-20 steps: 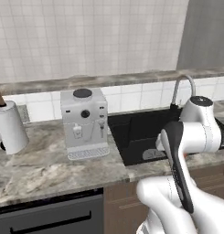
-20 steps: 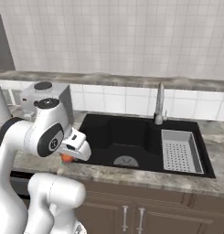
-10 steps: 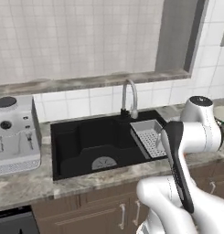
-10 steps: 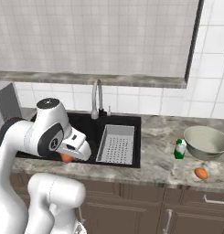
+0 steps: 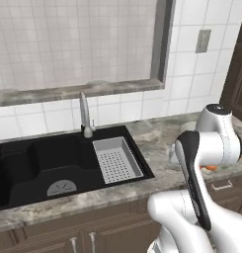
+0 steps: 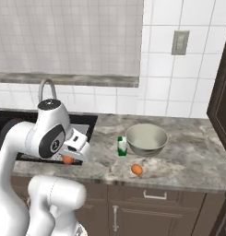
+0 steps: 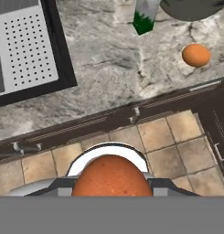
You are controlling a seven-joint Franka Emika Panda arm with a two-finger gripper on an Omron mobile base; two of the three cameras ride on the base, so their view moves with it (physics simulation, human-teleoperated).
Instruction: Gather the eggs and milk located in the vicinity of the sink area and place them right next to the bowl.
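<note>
While pincer grips egg, milk label unreadable.

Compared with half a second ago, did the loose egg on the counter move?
No. The egg lies just in front of the bowl and right of the milk container, as before. The base drove, so the whole view shifted.
</note>
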